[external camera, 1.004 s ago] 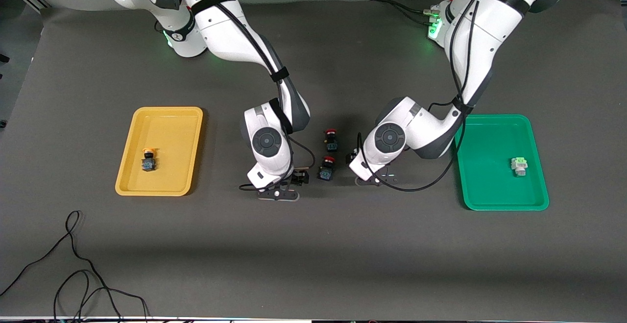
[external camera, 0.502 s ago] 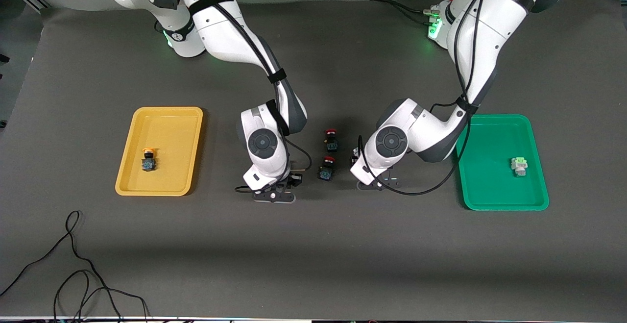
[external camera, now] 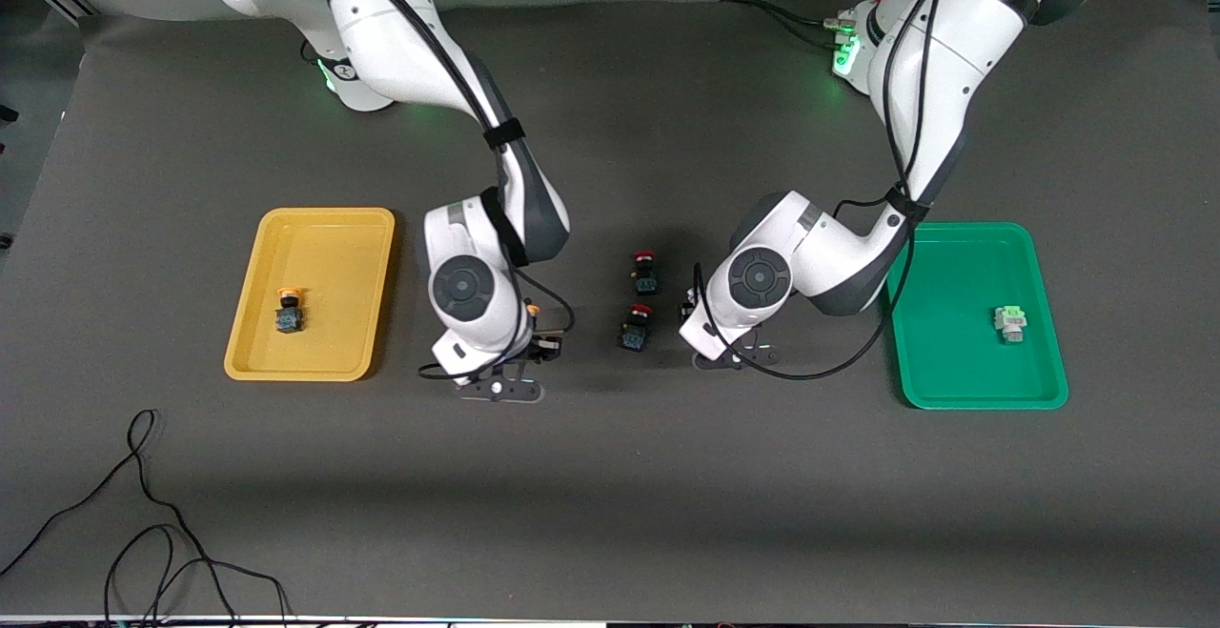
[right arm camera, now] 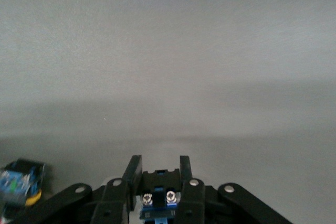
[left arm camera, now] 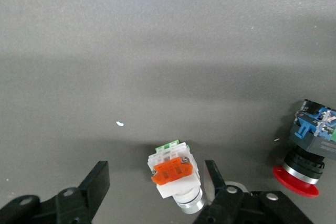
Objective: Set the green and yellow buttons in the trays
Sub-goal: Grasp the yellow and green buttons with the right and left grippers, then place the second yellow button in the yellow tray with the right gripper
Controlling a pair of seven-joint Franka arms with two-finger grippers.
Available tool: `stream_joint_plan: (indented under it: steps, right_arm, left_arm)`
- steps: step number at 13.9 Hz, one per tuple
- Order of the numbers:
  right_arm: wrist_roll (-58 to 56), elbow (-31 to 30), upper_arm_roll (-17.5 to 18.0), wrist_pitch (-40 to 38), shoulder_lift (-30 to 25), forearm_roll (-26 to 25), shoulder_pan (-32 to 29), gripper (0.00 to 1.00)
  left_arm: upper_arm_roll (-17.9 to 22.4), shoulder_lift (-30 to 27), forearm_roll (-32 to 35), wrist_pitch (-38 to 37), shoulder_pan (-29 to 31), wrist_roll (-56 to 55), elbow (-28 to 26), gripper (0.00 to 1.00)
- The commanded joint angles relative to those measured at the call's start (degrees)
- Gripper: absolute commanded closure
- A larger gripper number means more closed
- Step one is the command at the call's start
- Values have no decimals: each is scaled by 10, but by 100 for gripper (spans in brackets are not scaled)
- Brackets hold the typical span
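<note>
My right gripper (external camera: 545, 347) (right arm camera: 160, 169) is shut on a yellow button (right arm camera: 159, 192) with a dark blue-black body. Its orange-yellow cap (external camera: 534, 310) peeks out beside the wrist, over the table between the yellow tray (external camera: 329, 247) and the red switches. My left gripper (external camera: 732, 354) (left arm camera: 156, 179) stands open low over the table. Between its fingers (left arm camera: 96, 182) lies a white-bodied button with an orange-red face (left arm camera: 175, 174); the left hand hides it in the front view. A yellow-capped button (external camera: 289, 312) lies in the yellow tray. A white and light-green button (external camera: 1008, 321) lies in the green tray (external camera: 953, 361).
Two red-capped dark switches (external camera: 645, 271) (external camera: 636, 325) stand between the two hands; one (left arm camera: 310, 145) shows close beside my left gripper. Black cables (external camera: 143, 514) lie near the front edge at the right arm's end of the table.
My right gripper has shut on the yellow-capped button and carried it toward the yellow tray's end of the table. The left gripper has barely shifted and stays open.
</note>
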Motion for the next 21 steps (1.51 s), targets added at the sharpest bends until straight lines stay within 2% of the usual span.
stream_joint_plan:
  steps: [1, 3, 5, 7, 8, 9, 10, 12, 14, 16, 19, 20, 21]
  right_arm:
    - [-91, -7, -48, -93, -60, 4, -4, 73]
    - [-185, -21, -113, -154, -82, 4, -2, 73]
    - [-285, -77, -161, -156, -103, 5, -1, 73]
    - [-352, -136, -194, -128, -108, 6, -2, 73]
    - [-375, -167, -203, -101, -109, 6, -2, 73]
    - [-414, -204, -211, -64, -109, 13, -3, 73]
    - [-452, -245, -215, -19, -109, 21, -7, 73]
    - [-510, -308, -214, 55, -103, 76, -9, 73]
    - [-539, -329, -211, 75, -89, 109, -11, 73]
    - [-540, -331, -209, 76, -77, 111, -11, 73]
    - [-540, -333, -195, 75, -58, 125, -13, 73]
    - [-540, -336, -193, 75, -54, 135, -13, 68]
    - [-538, -335, -193, 72, -51, 143, -13, 37]
  left_arm:
    - [4, 13, -5, -2, -7, -41, -4, 18]
    - [3, 16, -5, 0, -8, -79, -4, 19]
    - [3, 21, -13, 15, -12, -111, -4, 19]
    - [4, 29, -17, 33, -20, -128, -4, 19]
    - [4, 31, -17, 35, -22, -127, -4, 29]
    - [4, 31, -16, 35, -23, -123, -4, 58]
    - [4, 31, -13, 34, -24, -122, -4, 100]
    - [5, 28, -9, 32, -31, -124, -7, 100]
    - [5, 10, -6, 14, -21, -117, -4, 100]
    - [4, -15, -7, -43, -14, -82, 3, 100]
    - [4, -89, -8, -142, 11, -23, 3, 100]
    - [2, -116, -8, -184, 29, 18, 4, 100]
    - [4, -144, -10, -223, 47, 69, 8, 100]
